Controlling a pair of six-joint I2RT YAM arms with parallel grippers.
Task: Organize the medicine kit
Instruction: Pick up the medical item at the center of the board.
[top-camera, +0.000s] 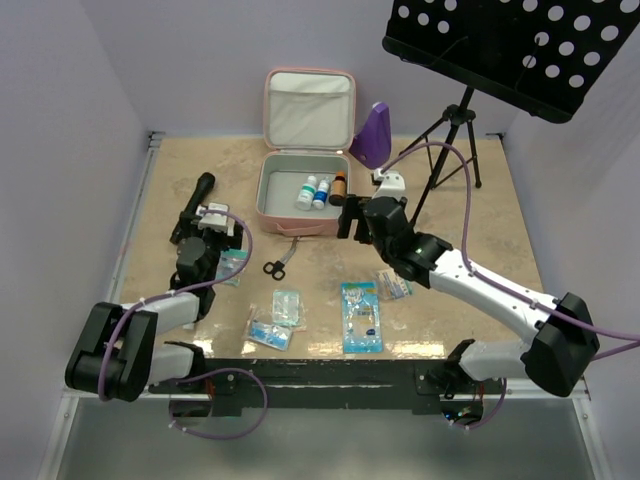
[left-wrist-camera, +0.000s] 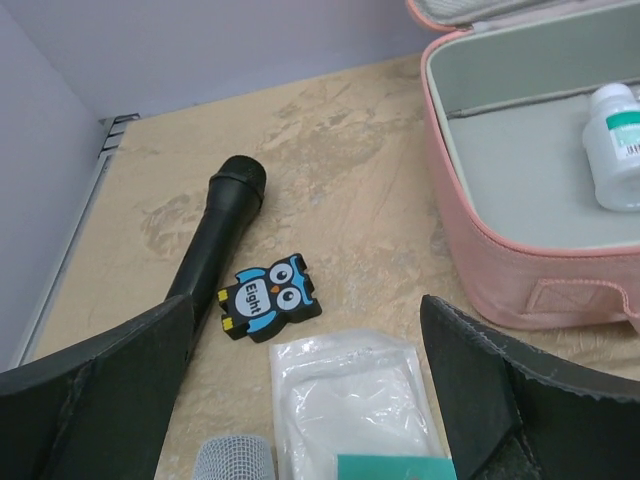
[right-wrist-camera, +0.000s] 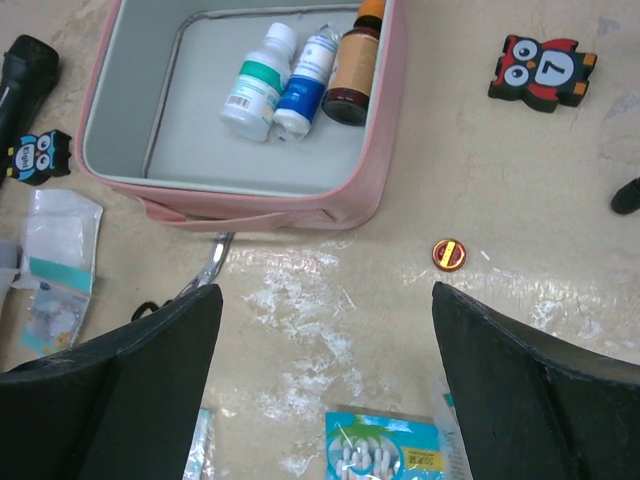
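The pink medicine kit (top-camera: 268, 205) lies open at the back middle of the table, its lid (top-camera: 308, 105) standing up. Three bottles lie in its tray: a white one with a green label (right-wrist-camera: 256, 82), a blue-labelled one (right-wrist-camera: 303, 85) and an amber one (right-wrist-camera: 352, 72). My right gripper (right-wrist-camera: 326, 290) hovers open and empty over bare table just in front of the kit (right-wrist-camera: 300, 205). To the kit's left, my left gripper (left-wrist-camera: 307, 300) is open well above a clear gauze packet (left-wrist-camera: 350, 400), which lies on the table untouched.
A black microphone (left-wrist-camera: 215, 235) and a blue owl tile (left-wrist-camera: 268, 297) lie ahead of the left gripper, a mesh roll (left-wrist-camera: 232, 458) below. Scissors (top-camera: 277, 262), small packets (top-camera: 287, 307), a cotton-swab packet (top-camera: 361, 316), a red owl tile (right-wrist-camera: 543, 70) and a small red tin (right-wrist-camera: 449, 254) lie about. A purple metronome (top-camera: 375, 135) and a music stand (top-camera: 455, 130) stand at the back right.
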